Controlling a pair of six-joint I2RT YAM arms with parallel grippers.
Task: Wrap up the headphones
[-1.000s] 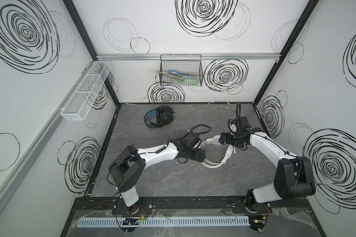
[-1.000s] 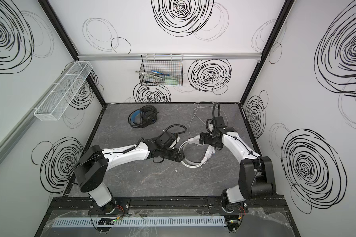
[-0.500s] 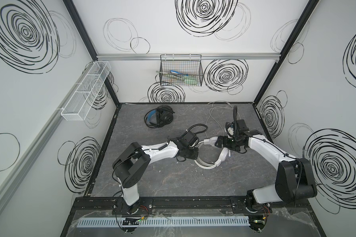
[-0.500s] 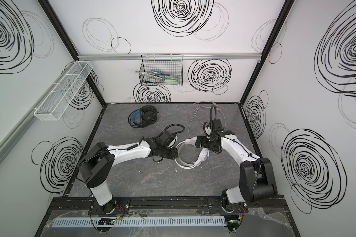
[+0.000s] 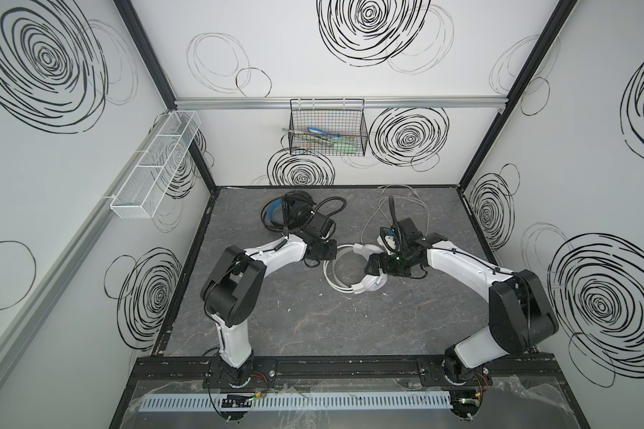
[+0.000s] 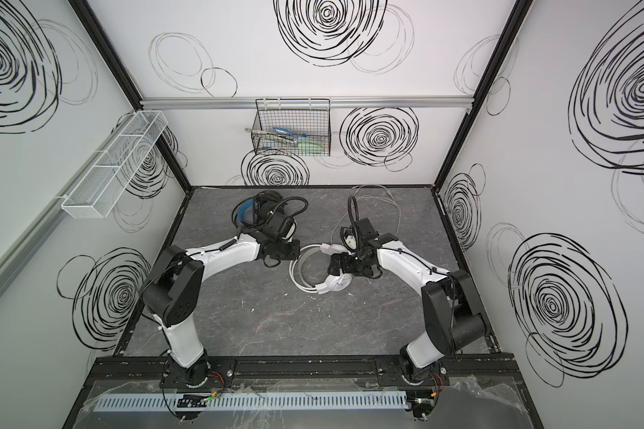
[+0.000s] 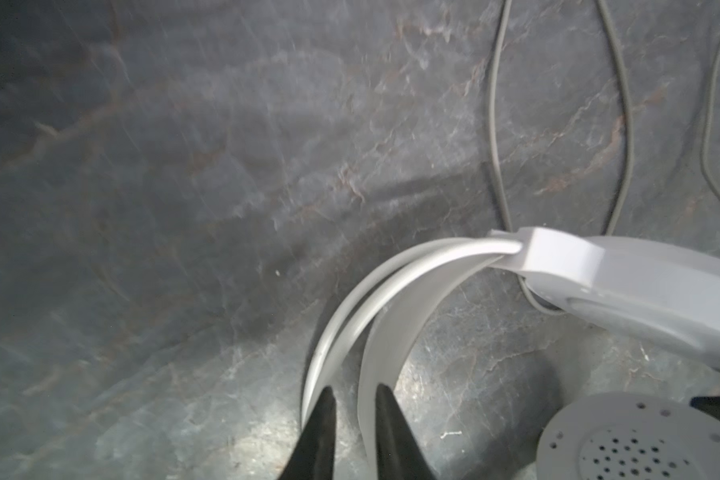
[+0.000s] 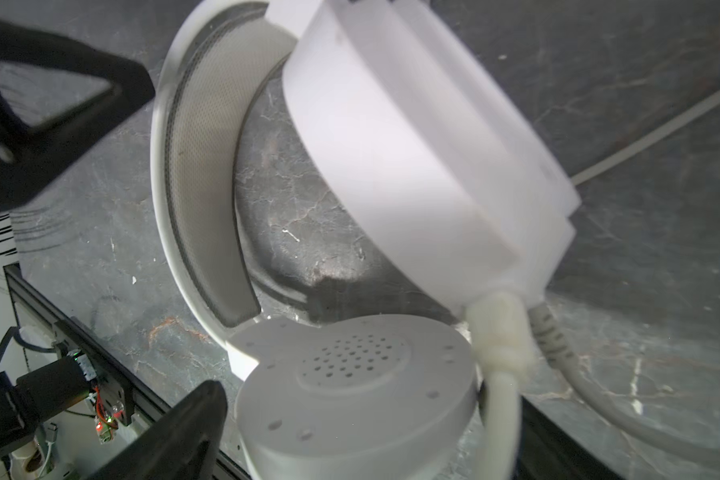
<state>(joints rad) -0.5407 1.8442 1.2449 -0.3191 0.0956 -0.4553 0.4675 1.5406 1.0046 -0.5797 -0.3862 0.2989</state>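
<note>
Grey slate-patterned tabletop (image 5: 313, 327), walled by white panels scrawled with black spirals. The left gripper (image 7: 354, 399) shows two black fingertips (image 7: 321, 428) set close together with a slim gap, right at the headband (image 7: 391, 299) of the white headset (image 5: 374, 285). Whether they pinch the headband cannot be told. The right gripper (image 5: 373, 271) has its jaws spread wide on either side of one perforated ear cup (image 8: 358, 382), and a real grip cannot be confirmed there either. This headset, one of two on the surface, lies near the middle in both top views. Both of its cups are visible, and its white cable (image 8: 499, 399) trails in thin loops toward the back edge. The black headset (image 5: 276, 211), with blue accents, lies near the back edge, left of centre, partly behind the left arm (image 5: 272, 252). The right arm (image 5: 458, 260) reaches in from the front right. Two baskets hang on the walls: one black wire basket (image 5: 328, 130) at the back and one white mesh basket (image 5: 157, 167) on the left.
</note>
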